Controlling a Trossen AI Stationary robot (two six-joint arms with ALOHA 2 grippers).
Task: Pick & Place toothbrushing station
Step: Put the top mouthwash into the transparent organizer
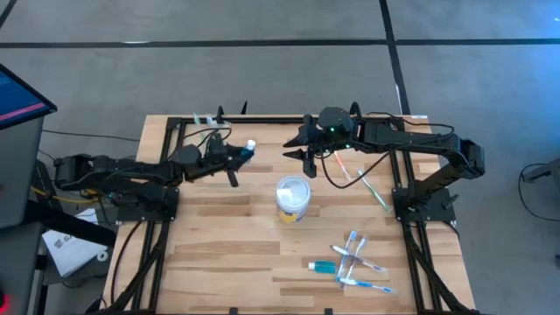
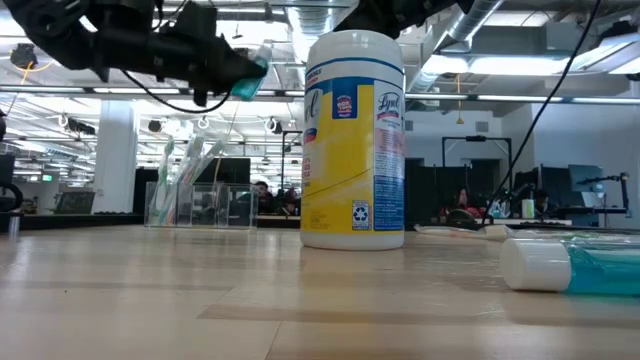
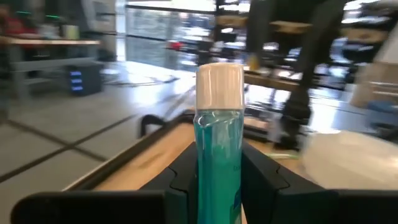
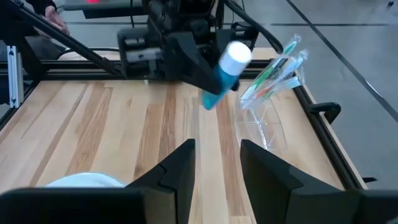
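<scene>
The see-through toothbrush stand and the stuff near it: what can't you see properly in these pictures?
- Clear plastic organiser stand, high view: almost invisible at the table's far edge; too small.
- Teal tube with white cap, left wrist view: its lower end is hidden between the left gripper fingers.
- White-topped yellow tub, low view: it hides the table behind.
- Right gripper, low view: cut off at the top.

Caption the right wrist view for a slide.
Left hand carries a teal, white-capped tube toward the clear toothbrushing station; right hand open, empty.
</scene>
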